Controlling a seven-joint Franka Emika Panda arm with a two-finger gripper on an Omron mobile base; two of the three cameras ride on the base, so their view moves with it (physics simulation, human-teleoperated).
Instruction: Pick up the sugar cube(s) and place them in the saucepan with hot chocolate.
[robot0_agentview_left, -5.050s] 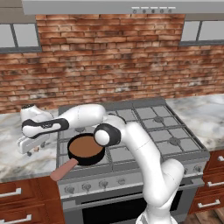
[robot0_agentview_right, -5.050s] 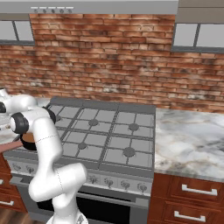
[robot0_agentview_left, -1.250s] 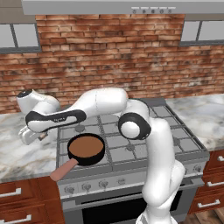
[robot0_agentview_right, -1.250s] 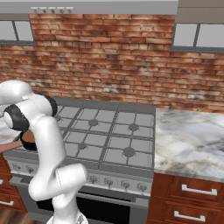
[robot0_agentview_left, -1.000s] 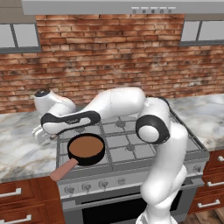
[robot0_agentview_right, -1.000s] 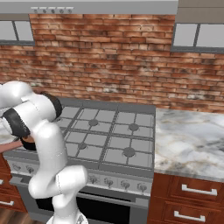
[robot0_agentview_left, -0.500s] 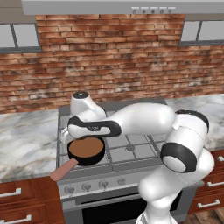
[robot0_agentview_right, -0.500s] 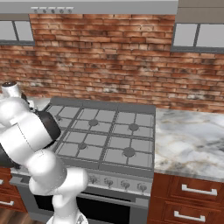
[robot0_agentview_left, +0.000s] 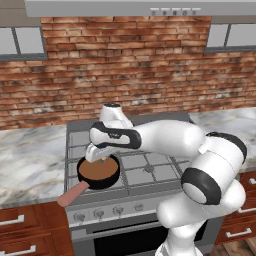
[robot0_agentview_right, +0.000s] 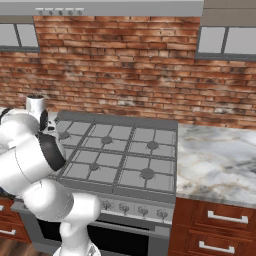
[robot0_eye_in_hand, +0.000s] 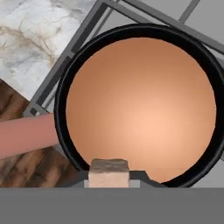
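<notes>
The saucepan (robot0_agentview_left: 99, 173) is a shallow black pan of brown hot chocolate (robot0_eye_in_hand: 140, 105) on the stove's front-left burner. Its salmon-pink handle (robot0_agentview_left: 72, 194) points toward the front left and juts over the stove edge. My gripper (robot0_agentview_left: 101, 158) hangs just above the pan's far rim, pointing down. It is shut on the sugar cube (robot0_eye_in_hand: 108, 171), a tiny pale tan block. In the hand view the cube sits between the dark fingertips (robot0_eye_in_hand: 142, 176), over the pan's rim (robot0_eye_in_hand: 61, 109), and the handle (robot0_eye_in_hand: 24, 135) runs off to the left.
The grey gas stove (robot0_agentview_right: 115, 155) has several burners and a row of knobs (robot0_agentview_left: 100, 214) along its front. Marble counters (robot0_agentview_left: 30, 155) (robot0_agentview_right: 217, 160) lie on both sides, below a brick wall. My white arm (robot0_agentview_right: 30, 155) blocks the stove's left side in the right base view.
The arm has swung right from over the left marble counter to above the saucepan, carrying the cube. The pan has not moved.
</notes>
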